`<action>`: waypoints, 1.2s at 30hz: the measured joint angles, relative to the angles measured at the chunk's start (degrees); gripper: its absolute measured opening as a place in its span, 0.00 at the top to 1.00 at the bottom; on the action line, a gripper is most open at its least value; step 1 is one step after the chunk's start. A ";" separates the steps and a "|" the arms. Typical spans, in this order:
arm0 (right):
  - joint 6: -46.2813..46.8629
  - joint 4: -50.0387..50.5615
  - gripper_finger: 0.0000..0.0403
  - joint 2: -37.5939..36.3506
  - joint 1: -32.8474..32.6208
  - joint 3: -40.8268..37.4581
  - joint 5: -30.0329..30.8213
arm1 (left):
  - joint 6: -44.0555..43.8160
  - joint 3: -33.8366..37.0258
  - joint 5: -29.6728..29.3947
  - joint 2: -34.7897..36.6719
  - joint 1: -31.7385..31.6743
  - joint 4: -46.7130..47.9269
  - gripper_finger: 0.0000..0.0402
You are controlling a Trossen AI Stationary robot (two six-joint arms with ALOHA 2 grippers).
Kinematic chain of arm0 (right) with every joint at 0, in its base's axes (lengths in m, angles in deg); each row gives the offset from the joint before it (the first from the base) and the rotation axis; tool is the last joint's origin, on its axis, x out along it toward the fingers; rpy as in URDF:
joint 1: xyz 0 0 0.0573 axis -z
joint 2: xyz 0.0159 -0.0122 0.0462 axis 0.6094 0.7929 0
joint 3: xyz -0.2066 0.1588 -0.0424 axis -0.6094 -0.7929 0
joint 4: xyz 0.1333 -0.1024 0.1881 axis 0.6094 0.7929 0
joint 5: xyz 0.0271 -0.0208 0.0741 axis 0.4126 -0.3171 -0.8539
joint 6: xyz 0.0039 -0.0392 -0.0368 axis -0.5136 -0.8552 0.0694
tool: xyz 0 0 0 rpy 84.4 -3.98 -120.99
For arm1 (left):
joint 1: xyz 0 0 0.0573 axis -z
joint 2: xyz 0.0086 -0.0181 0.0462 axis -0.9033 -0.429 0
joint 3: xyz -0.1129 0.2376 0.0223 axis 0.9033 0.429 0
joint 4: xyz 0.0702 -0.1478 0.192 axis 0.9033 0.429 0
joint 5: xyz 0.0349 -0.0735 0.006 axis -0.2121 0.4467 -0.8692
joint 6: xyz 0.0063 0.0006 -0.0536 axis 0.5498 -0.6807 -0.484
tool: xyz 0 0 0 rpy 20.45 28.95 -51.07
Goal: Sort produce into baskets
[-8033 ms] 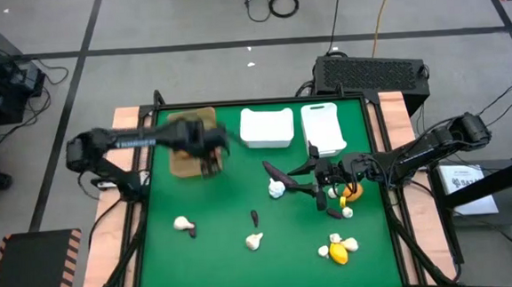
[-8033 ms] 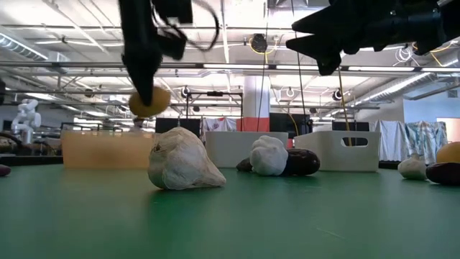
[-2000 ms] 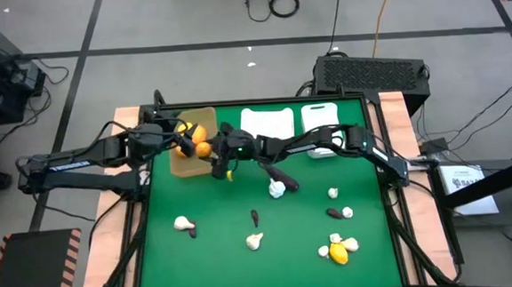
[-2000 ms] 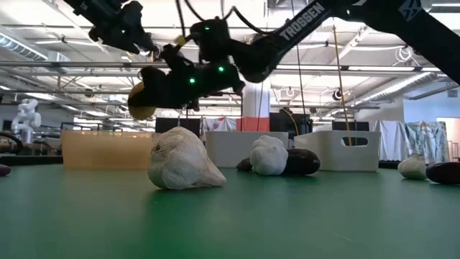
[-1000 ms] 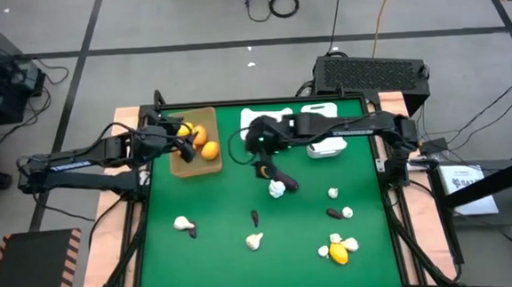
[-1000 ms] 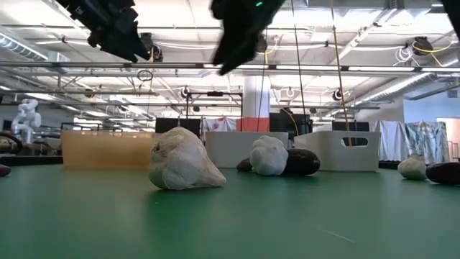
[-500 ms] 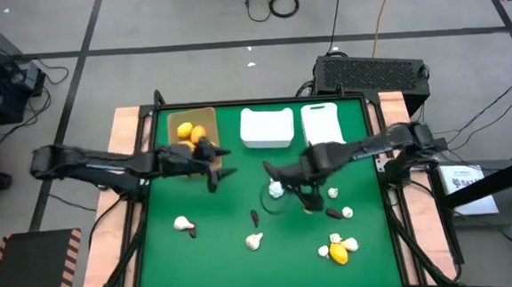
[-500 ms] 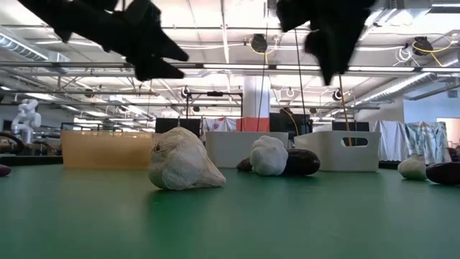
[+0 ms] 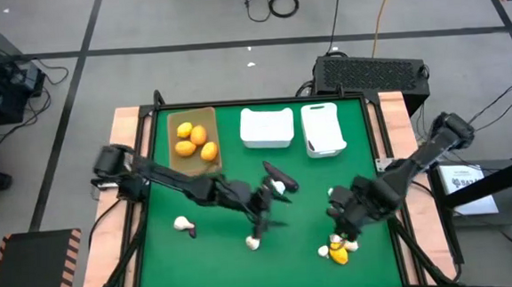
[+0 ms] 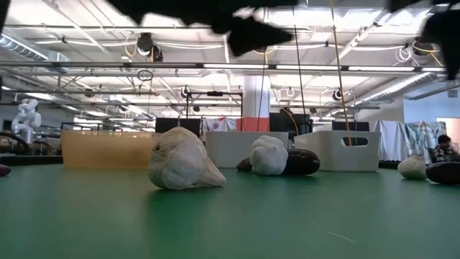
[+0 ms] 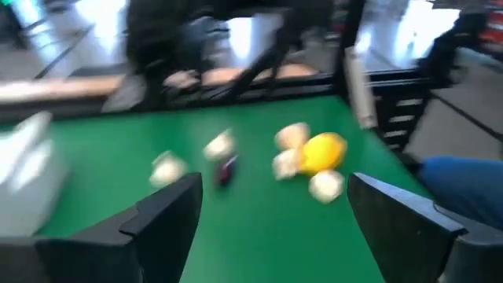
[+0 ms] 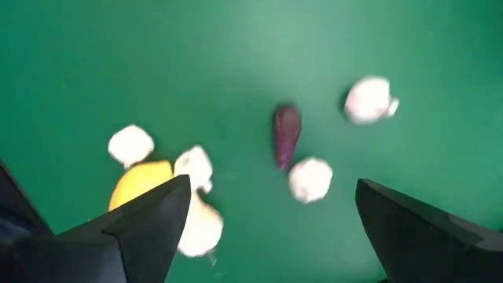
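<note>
Four oranges sit in the tan tray; rest of the produce is loose on the green bench. Both white bins look empty of produce.

Risk: near the right gripper, the yellow fruit is packed against garlic bulbs with an eggplant piece just beside. A wide descent could catch two items or knock bulbs rolling. Left gripper hangs above the garlic bulb and near the eggplant/garlic pair; a sweep could scatter them.

Fingers: left fingers spread fully, empty. Right fingers spread fully, empty, touching nothing.
</note>
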 joint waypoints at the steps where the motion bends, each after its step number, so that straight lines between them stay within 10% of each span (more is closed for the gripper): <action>1: 2.66 -0.33 0.13 -0.35 -1.66 -0.96 0.00 | 1.21 -2.94 0.96 -2.37 0.51 0.13 0.19; 22: 35.92 -1.37 0.13 -0.81 -25.13 -5.14 4.80 | 12.18 -71.26 12.49 -51.37 6.14 26.64 0.20; 36: 41.90 -3.88 0.13 -0.35 -28.99 -5.14 10.60 | 13.83 -71.82 8.84 -53.59 4.35 28.74 0.33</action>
